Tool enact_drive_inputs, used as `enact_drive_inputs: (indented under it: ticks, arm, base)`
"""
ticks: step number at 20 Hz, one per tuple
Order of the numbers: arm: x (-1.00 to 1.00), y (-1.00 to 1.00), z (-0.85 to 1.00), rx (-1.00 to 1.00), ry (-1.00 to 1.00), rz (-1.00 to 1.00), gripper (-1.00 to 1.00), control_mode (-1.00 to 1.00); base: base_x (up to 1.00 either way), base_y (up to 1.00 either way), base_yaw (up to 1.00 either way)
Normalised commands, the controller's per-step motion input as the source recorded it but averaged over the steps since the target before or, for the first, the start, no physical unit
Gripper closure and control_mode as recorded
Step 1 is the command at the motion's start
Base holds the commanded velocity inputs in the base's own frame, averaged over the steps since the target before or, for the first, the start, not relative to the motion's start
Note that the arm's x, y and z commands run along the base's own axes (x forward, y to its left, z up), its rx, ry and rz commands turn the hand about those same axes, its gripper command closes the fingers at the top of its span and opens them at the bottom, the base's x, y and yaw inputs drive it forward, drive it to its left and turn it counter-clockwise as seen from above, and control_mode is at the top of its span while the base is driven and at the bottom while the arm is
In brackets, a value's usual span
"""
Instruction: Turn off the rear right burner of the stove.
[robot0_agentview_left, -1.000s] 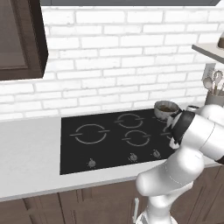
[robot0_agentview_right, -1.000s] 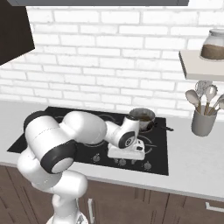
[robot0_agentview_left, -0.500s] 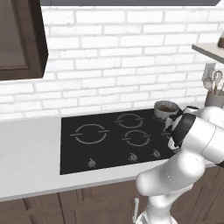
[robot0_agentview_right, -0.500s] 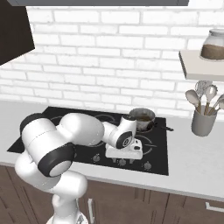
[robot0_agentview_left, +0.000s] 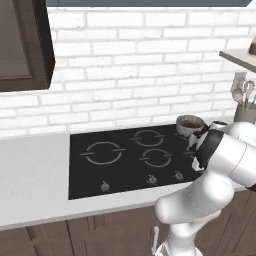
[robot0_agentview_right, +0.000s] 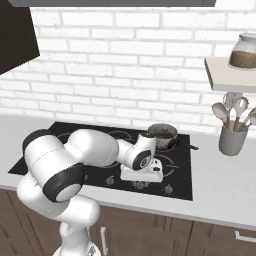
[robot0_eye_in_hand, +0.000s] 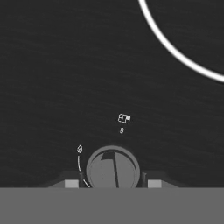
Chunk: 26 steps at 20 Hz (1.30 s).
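Observation:
The stove (robot0_agentview_left: 90, 172) (robot0_agentview_right: 47, 150) is a flat black glass cooktop with grey ring marks and a row of small metal knobs along its front edge. A small grey pot (robot0_agentview_left: 189, 125) (robot0_agentview_right: 162, 135) stands at its rear right and covers the rear right burner's ring. My gripper (robot0_agentview_right: 140, 180) (robot0_eye_in_hand: 111, 183) points straight down over the knob row. In the hand view a round metal knob (robot0_eye_in_hand: 113, 169) sits between my two fingertips (robot0_eye_in_hand: 71, 183). They stand apart on either side of it, so the gripper is open. Its pointer line runs almost straight up.
A white ring arc (robot0_eye_in_hand: 175, 48) curves across the hand view's top right. Other knobs (robot0_agentview_left: 104, 186) (robot0_agentview_right: 168, 189) line the front edge. A grey utensil holder (robot0_agentview_right: 232, 140) stands on the counter to the right, under a shelf with a jar (robot0_agentview_right: 243, 51).
The hand has edged slightly left and lower over the knob row. The pot and the rest of the scene have not moved.

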Motion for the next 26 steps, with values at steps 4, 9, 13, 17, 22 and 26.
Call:
enact_drive_inputs:
  ticks: [4, 9, 13, 17, 22, 26]
  arm:
    - [0.0, 0.0, 0.0, 0.0, 0.0, -0.13, 1.0, -1.0]
    - [0.0, 0.02, -0.01, 0.0, 0.0, -0.45, 1.0, -1.0]
    - [0.0, 0.12, -0.05, 0.0, 0.0, -0.69, 1.0, -1.0]
    - [0.0, 0.24, -0.02, 0.0, 0.0, -0.78, 1.0, -1.0]
    - [0.0, 0.41, -0.09, 0.0, 0.0, -0.86, 1.0, -1.0]
    - [0.0, 0.43, -0.16, 0.0, 0.0, -0.93, 1.0, -1.0]
  base:
    - [0.0, 0.0, 0.0]
    - [0.0, 0.0, 0.0]
    - [0.0, 0.0, 0.0]
    - [0.0, 0.0, 0.0]
    - [0.0, 0.0, 0.0]
    - [0.0, 0.0, 0.0]
